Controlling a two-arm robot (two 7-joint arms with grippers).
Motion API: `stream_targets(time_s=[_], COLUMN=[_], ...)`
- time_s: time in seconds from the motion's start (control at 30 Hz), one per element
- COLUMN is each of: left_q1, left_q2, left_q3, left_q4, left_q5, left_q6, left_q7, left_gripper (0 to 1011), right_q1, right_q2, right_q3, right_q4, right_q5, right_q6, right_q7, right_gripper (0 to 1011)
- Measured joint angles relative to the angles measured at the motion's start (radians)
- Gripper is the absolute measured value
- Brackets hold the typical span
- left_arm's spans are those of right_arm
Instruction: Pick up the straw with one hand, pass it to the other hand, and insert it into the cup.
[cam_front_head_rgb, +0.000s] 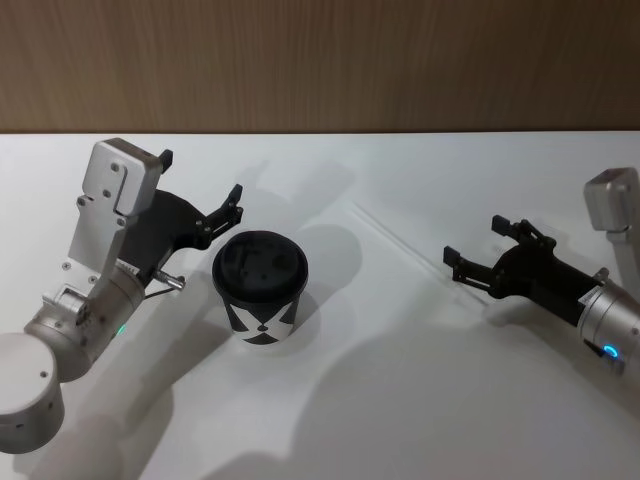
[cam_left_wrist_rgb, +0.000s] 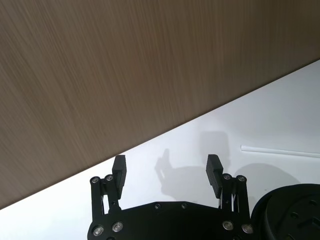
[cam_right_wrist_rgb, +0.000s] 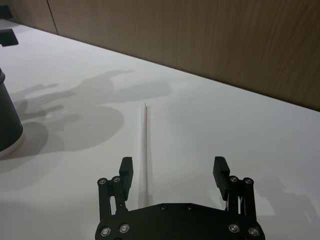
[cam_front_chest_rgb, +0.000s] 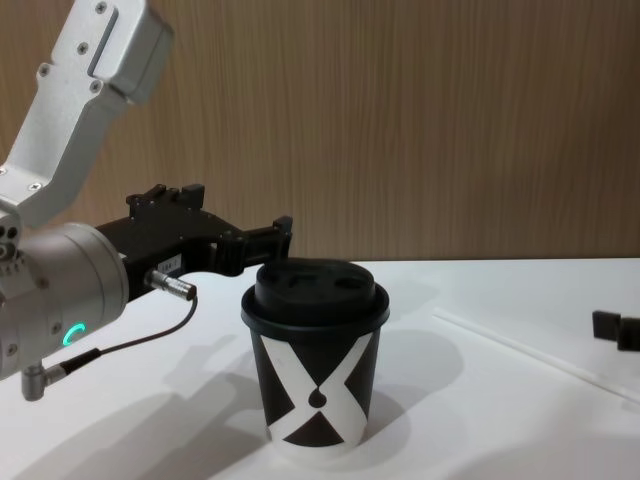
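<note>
The straw (cam_front_head_rgb: 400, 238) lies flat on the white table, to the right of and behind the cup; it also shows as a thin white line (cam_right_wrist_rgb: 145, 145) (cam_left_wrist_rgb: 280, 151) (cam_front_chest_rgb: 530, 352). The black cup (cam_front_head_rgb: 260, 285) (cam_front_chest_rgb: 315, 370) with a white X and a domed lid stands upright at centre left. My right gripper (cam_front_head_rgb: 473, 240) (cam_right_wrist_rgb: 173, 172) hovers open just right of the straw's near end, with the straw running past its one finger. My left gripper (cam_front_head_rgb: 203, 180) (cam_left_wrist_rgb: 166, 170) (cam_front_chest_rgb: 240, 235), on the green-lit wrist, is open and empty, just left of and behind the cup's lid (cam_left_wrist_rgb: 292, 210).
A wood-panelled wall (cam_front_head_rgb: 320, 60) runs along the table's far edge. The white table (cam_front_head_rgb: 400, 400) is bare in front of the cup and between the two arms. A black cable (cam_front_chest_rgb: 130, 340) hangs from the left wrist.
</note>
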Motion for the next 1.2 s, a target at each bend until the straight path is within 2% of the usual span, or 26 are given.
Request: stream_targets(time_s=[0.57, 1.13, 1.2], left_q1=[0.000, 0.000, 0.000], left_q2=[0.000, 0.000, 0.000], left_q3=[0.000, 0.000, 0.000], left_q4=[0.000, 0.000, 0.000], left_q5=[0.000, 0.000, 0.000], left_q6=[0.000, 0.000, 0.000], left_q7=[0.000, 0.000, 0.000], left_gripper=[1003, 1003, 1003], right_q1=[0.007, 0.018, 0.019], right_q2=[0.012, 0.008, 0.007], right_q3=[-0.053, -0.067, -0.069], right_q4=[0.004, 0.016, 0.019], right_q5=[-0.082, -0.105, -0.106], right_q6=[0.008, 0.023, 0.026], right_q7=[-0.015, 0.001, 0.003], right_gripper=[1001, 1001, 978])
